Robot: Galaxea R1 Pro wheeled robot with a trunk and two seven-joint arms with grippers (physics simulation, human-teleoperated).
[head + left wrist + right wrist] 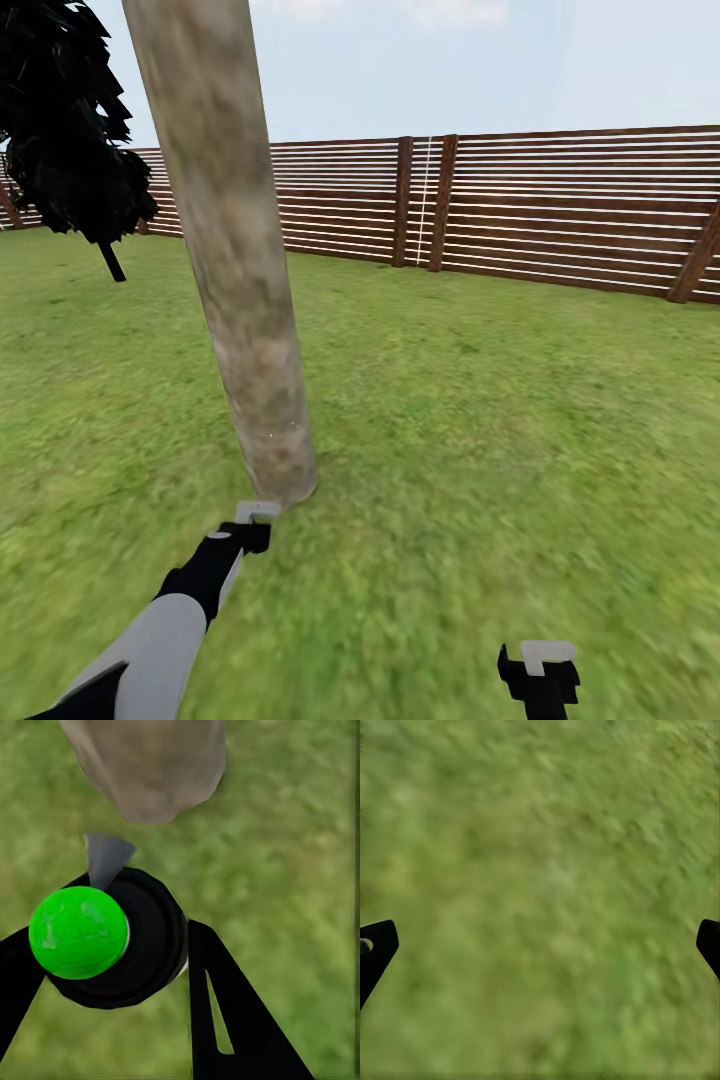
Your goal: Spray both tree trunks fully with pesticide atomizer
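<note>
- The left tool (112,967) is clamped around the pesticide atomizer (112,945), a black round-bodied bottle with a bright green ball cap (78,932) and a grey nozzle (103,857); what it contains cannot be seen.
- The nozzle points toward the base of the tree trunk (240,290), which stands just beyond it on the grass floor (480,420).
- A few tiny white specks sit on the lower trunk.
- The right tool (540,945) hangs over bare grass, its fingers spread wide with nothing between them.
- Behind runs the brown slat fence (560,210); a black tree (65,130) stands at the left.
</note>
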